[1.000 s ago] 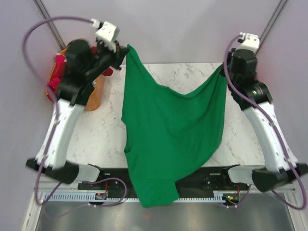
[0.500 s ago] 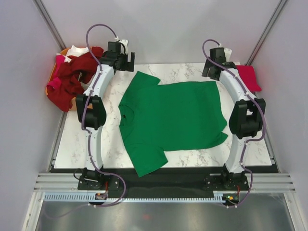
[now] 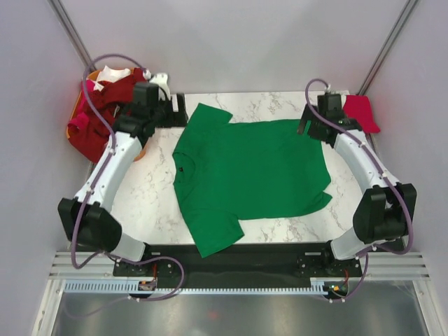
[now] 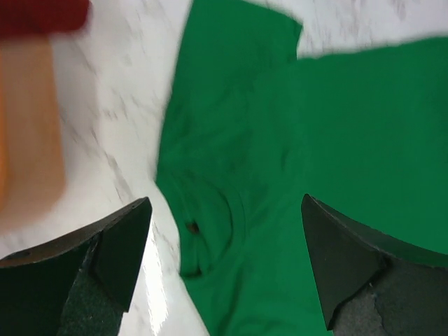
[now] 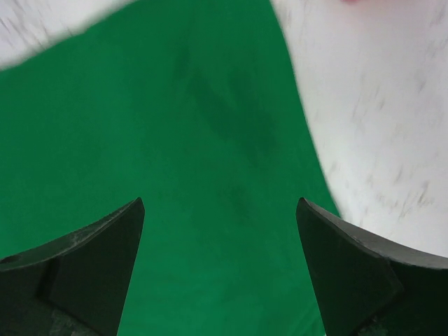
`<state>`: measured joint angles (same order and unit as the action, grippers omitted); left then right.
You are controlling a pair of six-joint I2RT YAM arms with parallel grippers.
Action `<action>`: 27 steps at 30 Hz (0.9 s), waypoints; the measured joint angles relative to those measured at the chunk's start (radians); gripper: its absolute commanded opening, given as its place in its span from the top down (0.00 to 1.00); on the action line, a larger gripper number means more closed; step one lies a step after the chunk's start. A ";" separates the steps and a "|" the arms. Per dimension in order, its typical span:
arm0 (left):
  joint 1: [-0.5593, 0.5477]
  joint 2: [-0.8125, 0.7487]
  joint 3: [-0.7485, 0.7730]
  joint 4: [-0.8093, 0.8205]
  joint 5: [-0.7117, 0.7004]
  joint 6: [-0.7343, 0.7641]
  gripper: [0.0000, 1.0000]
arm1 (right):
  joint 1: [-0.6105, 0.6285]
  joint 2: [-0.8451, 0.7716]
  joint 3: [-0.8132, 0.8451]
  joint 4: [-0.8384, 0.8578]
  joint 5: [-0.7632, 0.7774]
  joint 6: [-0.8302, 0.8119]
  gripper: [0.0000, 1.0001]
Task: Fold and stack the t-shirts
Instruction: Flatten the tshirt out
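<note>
A: Where is the green shirt (image 3: 248,175) found?

B: It is spread flat on the marble worktop (image 3: 140,199), between the two arms. The collar is turned to the left and the hem to the right. One sleeve is draped over the near edge of the worktop.

A: How is the left gripper (image 4: 225,201) seen?

B: Its jaws are spread wide and nothing is held. It is poised over the far left part of the worktop, near the far sleeve. In the wrist view the collar and that sleeve are framed between the fingers (image 4: 119,245).

A: And the right gripper (image 5: 219,203)?

B: It is spread wide too, with nothing pinched. It is placed above the far right corner of the shirt. Green cloth and a strip of bare marble are seen beneath it. The cloth is not touched.

A: What else is noted?

B: A heap of shirts (image 3: 94,129), dark red with white and pink showing, is piled in an orange basket (image 3: 138,149) at the far left edge. A red shirt (image 3: 362,112) is laid at the far right corner, just beside the right arm.
</note>
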<state>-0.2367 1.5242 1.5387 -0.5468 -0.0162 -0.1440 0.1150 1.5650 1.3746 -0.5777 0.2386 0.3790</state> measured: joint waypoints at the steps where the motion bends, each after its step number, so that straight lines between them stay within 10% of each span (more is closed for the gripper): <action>1: -0.015 -0.051 -0.082 -0.008 0.001 -0.027 0.06 | 0.000 -0.014 -0.050 0.006 -0.022 0.008 0.02; 14: -0.393 -0.696 -0.873 -0.231 0.047 -0.515 0.11 | 0.001 -0.380 -0.340 -0.021 -0.103 0.097 0.02; 27: -0.594 -0.749 -1.151 -0.100 0.105 -0.894 0.24 | -0.073 -0.500 -0.388 -0.049 -0.089 0.138 0.02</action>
<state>-0.8303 0.7753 0.3878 -0.6472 0.0891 -1.0378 0.0418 1.0649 0.9871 -0.6266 0.1501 0.5171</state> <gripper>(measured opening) 0.790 0.979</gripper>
